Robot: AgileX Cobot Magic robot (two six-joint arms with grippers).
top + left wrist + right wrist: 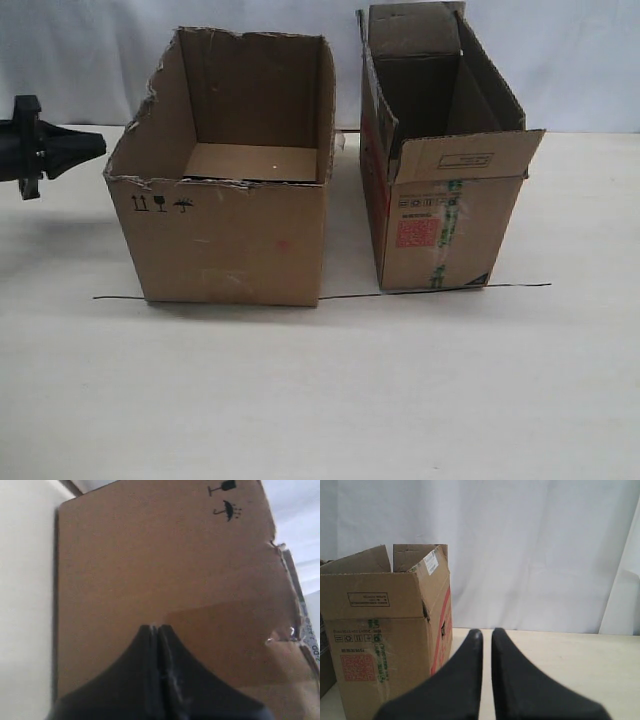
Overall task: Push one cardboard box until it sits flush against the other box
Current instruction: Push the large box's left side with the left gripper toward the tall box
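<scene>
At the far left of the exterior view, your left gripper (pixel 100 144) points sideways at the cardboard box (pixel 230 240), its black tip just beside the torn upper edge of the box's left wall. That view does not settle whether they touch. The left wrist view fills in the rest: the left gripper (pixel 156 627) has its fingers (pixel 172 680) pressed together with no gap, and the plain brown side of the cardboard box (pixel 150 555) fills the picture close ahead, with the black handling symbols (pixel 227 500) at one corner.

The box stands open-topped on the pale bench (pixel 320 400), its front edge on a thin black line (pixel 420 291). The same handling symbols (pixel 163 205) sit high on its front left.

A strip of bare bench shows between it and the other box (pixel 450 230), so the two stand near each other but apart. The other box is taller and narrower, with its flaps up, one front flap folded out, and a red square print (pixel 415 233) beside green-striped tape.

Only the right wrist view shows your right gripper (pixel 485 632). Its fingers (pixel 465 680) are all but together, a thin slit between them, gripping nothing. It hangs off to the side of the other box (pixel 380 645), well clear of it, before a white curtain (pixel 535 555).
</scene>
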